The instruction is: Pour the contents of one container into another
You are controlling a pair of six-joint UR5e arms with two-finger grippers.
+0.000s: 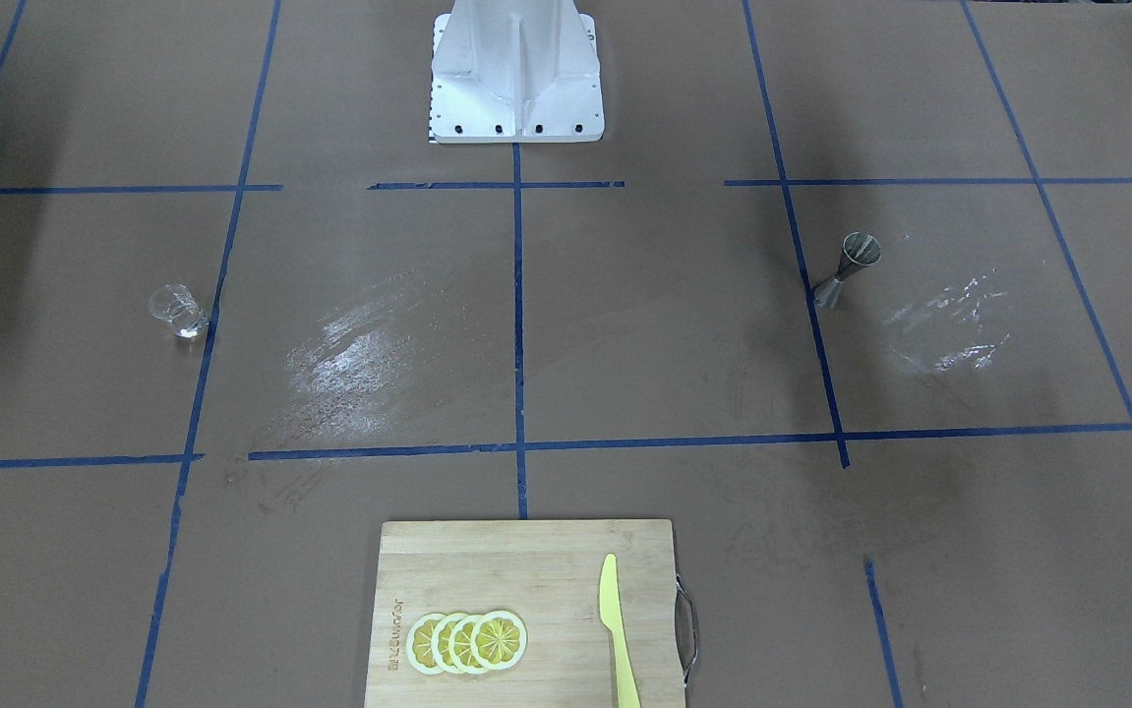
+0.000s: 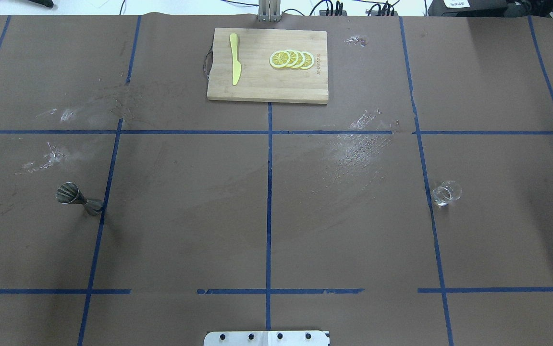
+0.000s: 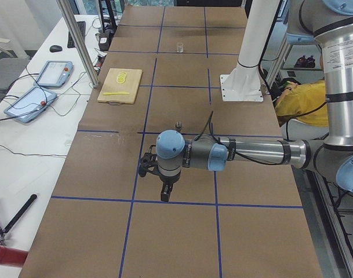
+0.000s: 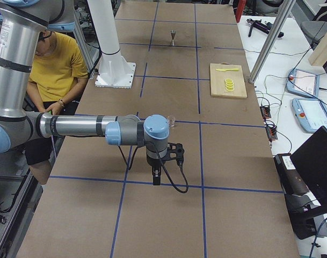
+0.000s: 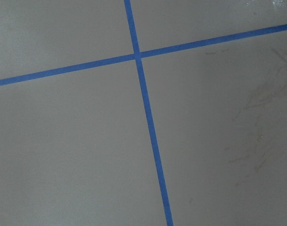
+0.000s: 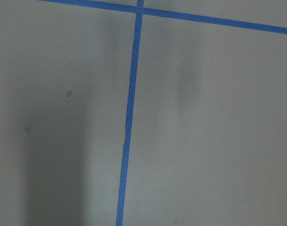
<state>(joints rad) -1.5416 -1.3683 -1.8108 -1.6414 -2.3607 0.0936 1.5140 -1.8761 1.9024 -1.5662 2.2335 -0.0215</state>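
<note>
Jaws on left gripper point(image 3: 165, 196) and right gripper point(image 4: 156, 177) I can't tell; glass point(image 2: 446, 192) and jigger point(image 2: 78, 199) sit well to either side of the cutting board point(image 2: 266, 86), so I may topple the jigger or miss its small mouth

glass point(image 4: 171, 121) past right arm point(image 4: 82, 127), jigger point(image 4: 173, 37) far

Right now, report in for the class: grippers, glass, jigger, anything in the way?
Left gripper, right gripper: over table, open or shut unclear. Glass upright, robot's right; jigger upright, robot's left, both untouched. Cutting board sits far side, off their line.
</note>
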